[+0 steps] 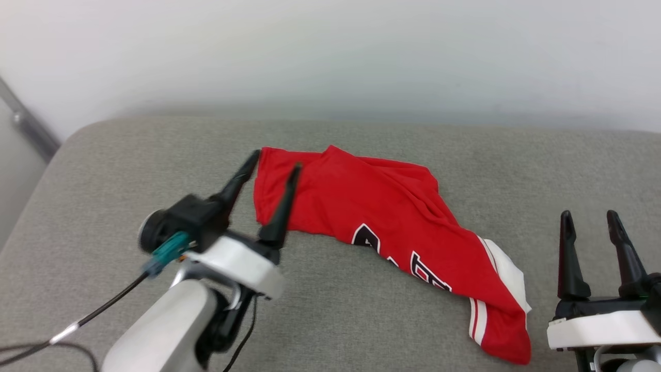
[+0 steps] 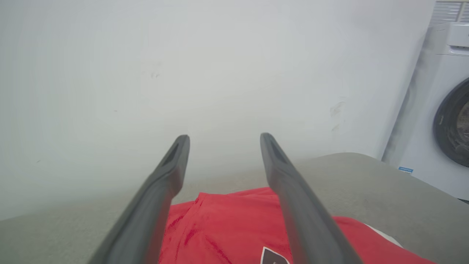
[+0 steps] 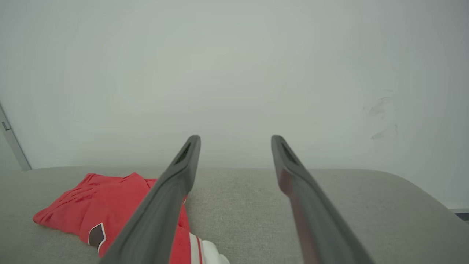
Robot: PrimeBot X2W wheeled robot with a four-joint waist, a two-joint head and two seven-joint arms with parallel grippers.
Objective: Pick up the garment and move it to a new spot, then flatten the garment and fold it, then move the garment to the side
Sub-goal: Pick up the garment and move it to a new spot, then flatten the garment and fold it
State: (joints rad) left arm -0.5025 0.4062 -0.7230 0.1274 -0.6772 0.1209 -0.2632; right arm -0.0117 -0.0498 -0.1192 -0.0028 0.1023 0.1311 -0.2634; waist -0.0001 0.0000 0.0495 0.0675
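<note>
both grippers open, red jersey lying loose on the grey cushion

at the far left of the head view a grey strip [image 1: 28, 126] runs slantwise down the pale wall [image 1: 330, 51]. below it a black cable [image 1: 103, 305] trails from the left arm across the grey cushion [image 1: 129, 155]. the left gripper [image 1: 277, 159] reaches up and to the right, its two dark fingers spread apart with nothing caught between them. their tips stand at the left end of the garment [image 1: 372, 206]; whether they touch the cloth cannot be told. in the left wrist view the left gripper [image 2: 224, 136] frames bare wall, with the garment [image 2: 227, 220] low between and beneath the fingers.

the garment lies near the middle of the cushion, rumpled, stretching from upper left down to lower right. its red body shows part of a black, white-outlined print. the white sleeve with red-and-white striped trim is at the lower right end.

just right of that end, apart from the cloth, the right gripper [image 1: 589, 214] points up the head view, fingers wide and empty. in the right wrist view the right gripper [image 3: 236, 137] stands above bare cushion, with the garment [image 3: 91, 205] to its left.

at the right edge of the left wrist view stands a white washing machine [image 2: 439, 110], beyond the cushion.
</note>
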